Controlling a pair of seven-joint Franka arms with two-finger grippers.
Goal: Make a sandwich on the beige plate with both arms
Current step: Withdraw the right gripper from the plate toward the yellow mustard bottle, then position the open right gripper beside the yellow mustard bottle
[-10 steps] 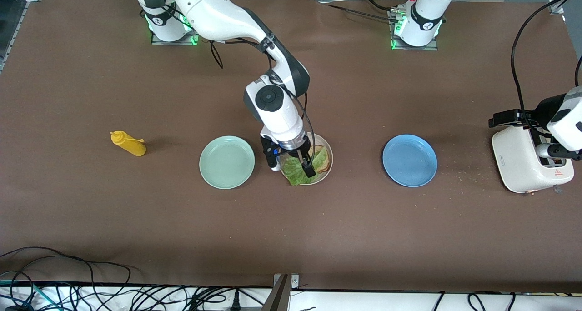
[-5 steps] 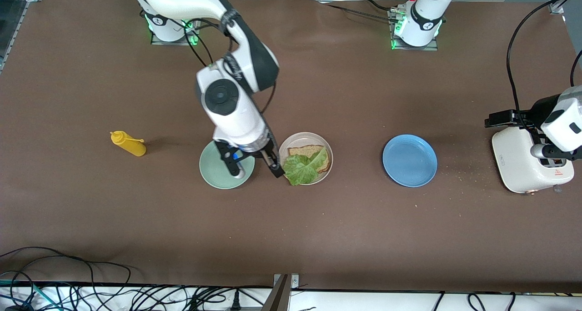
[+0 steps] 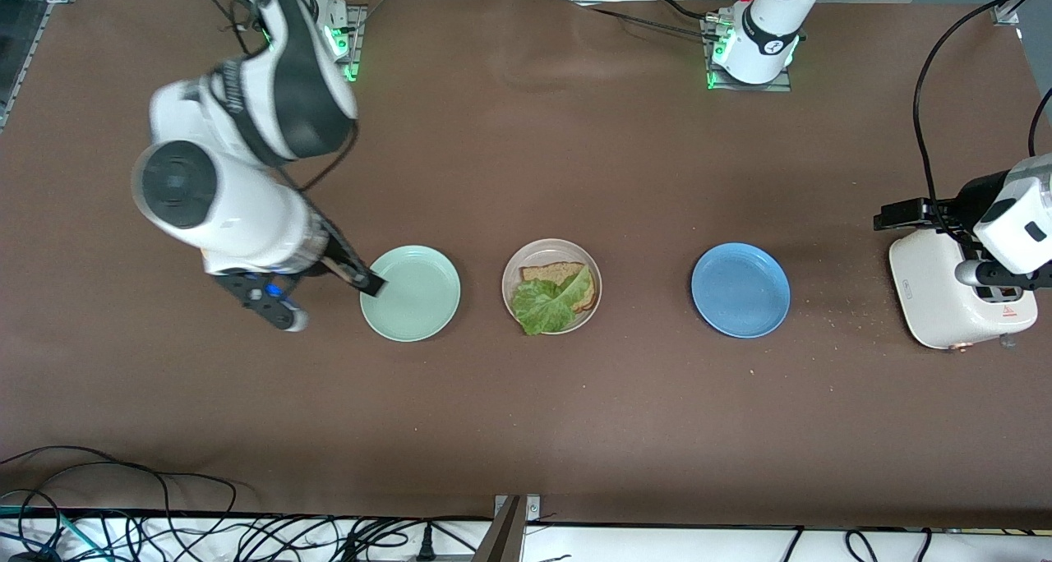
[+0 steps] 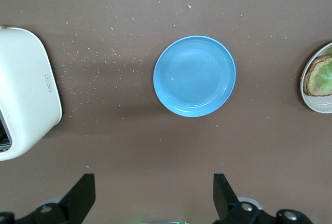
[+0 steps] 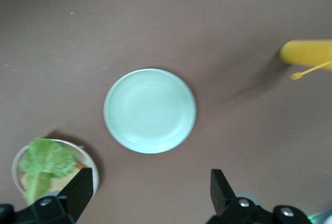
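The beige plate [image 3: 523, 260] sits mid-table, between a mint-green plate and a blue one. On it lies one slice of brown bread [image 3: 552, 271] with a ruffled green lettuce leaf [image 3: 546, 304] draped over it and past the rim. My right gripper [image 3: 325, 299] hangs open and empty over the bare table beside the mint-green plate, toward the right arm's end. The right wrist view shows the lettuce [image 5: 44, 164] by one fingertip [image 5: 79, 189]. My left gripper [image 4: 154, 199] is open and empty, held high near the toaster; the beige plate [image 4: 317, 105] shows at that view's edge.
The mint-green plate [image 3: 410, 292] and the blue plate [image 3: 740, 290] flank the beige one. A white toaster [image 3: 945, 295] stands at the left arm's end, with crumbs scattered beside it. A yellow squeeze bottle [image 5: 308, 53] shows in the right wrist view; the right arm hides it from the front camera.
My right arm has swung away from the beige plate, across the mint-green plate, toward its own end of the table, leaving the lettuce on the bread. The left arm has barely shifted.
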